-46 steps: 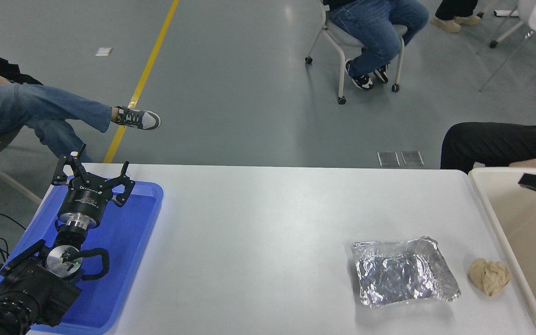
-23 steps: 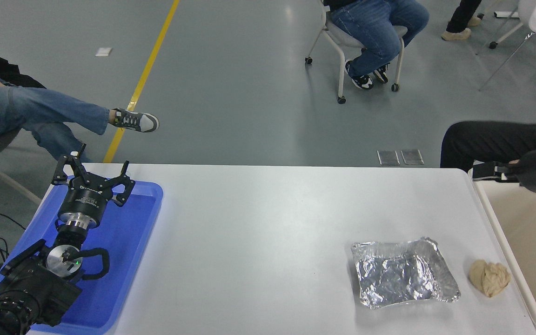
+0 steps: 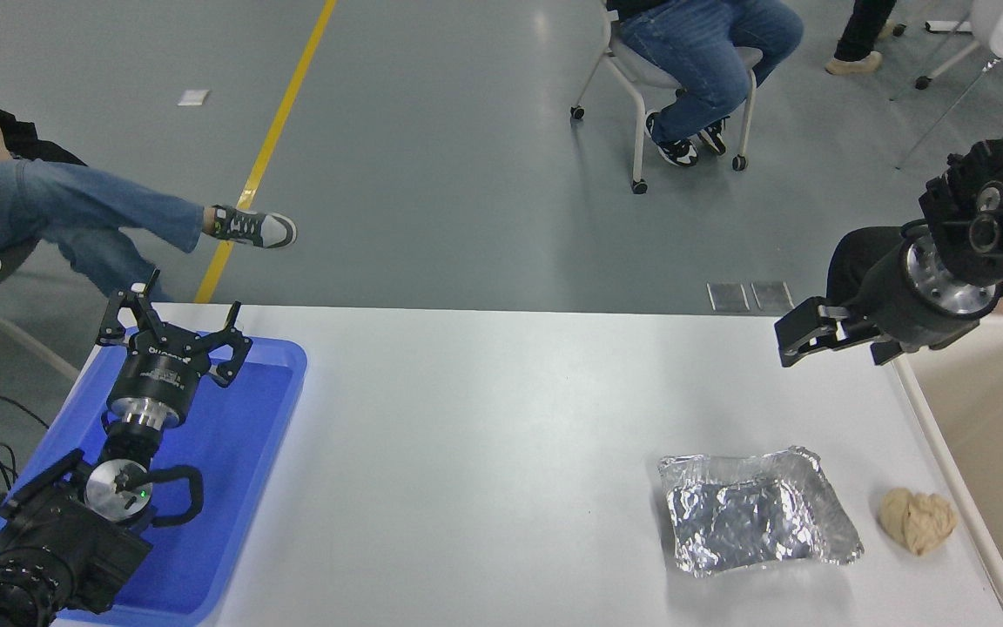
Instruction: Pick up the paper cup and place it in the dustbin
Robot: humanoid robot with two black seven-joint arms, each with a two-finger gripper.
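Observation:
The paper cup shows nowhere in this view. The dustbin [image 3: 1002,435], a large cream tub with a thick rim, stands at the table's right edge, cut off by the picture, and the part of its inside that shows holds nothing. My right gripper [image 3: 802,335] hangs above the table's far right corner, just left of the dustbin's rim, pointing almost straight down, with nothing seen in it. My left gripper [image 3: 172,320] is parked open over the blue tray [image 3: 240,453] at the lower left.
A crinkled foil tray [image 3: 754,514] lies on the table at the front right. A crumpled tan paper ball [image 3: 918,519] sits between it and the dustbin. People sit beyond the table's far side.
My right arm has swung left and up, from over the dustbin to above the table's far right corner. The left arm has not moved.

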